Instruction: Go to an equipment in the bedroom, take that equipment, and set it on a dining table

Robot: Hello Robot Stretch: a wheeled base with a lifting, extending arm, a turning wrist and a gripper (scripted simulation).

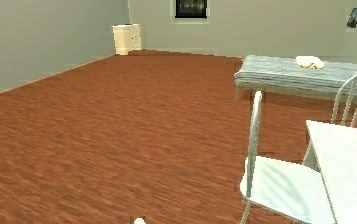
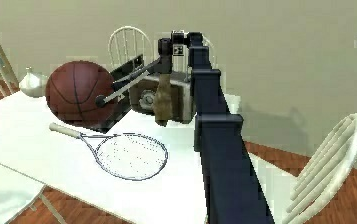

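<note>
A brown basketball (image 2: 76, 92) is at the far left part of the white dining table (image 2: 46, 140). A tennis racket (image 2: 124, 153) lies flat on the tabletop in front of the ball. My dark arm rises from the arm side view's bottom edge, and the gripper (image 2: 121, 90) at its far end reaches left against the ball's right side. I cannot tell whether the gripper holds anything, since the ball looks close to the tabletop. In the forward view, a corner of the white table (image 1: 343, 165) shows at the lower right.
White chairs ring the table (image 2: 129, 42) (image 2: 331, 160) (image 1: 276, 175). A small white vase (image 2: 31, 80) and a brownish bottle (image 2: 166, 100) stand on it. Ahead lie open wooden floor (image 1: 116, 120), a bed (image 1: 286, 72) on the right, and a pale dresser (image 1: 126, 38) at the far wall.
</note>
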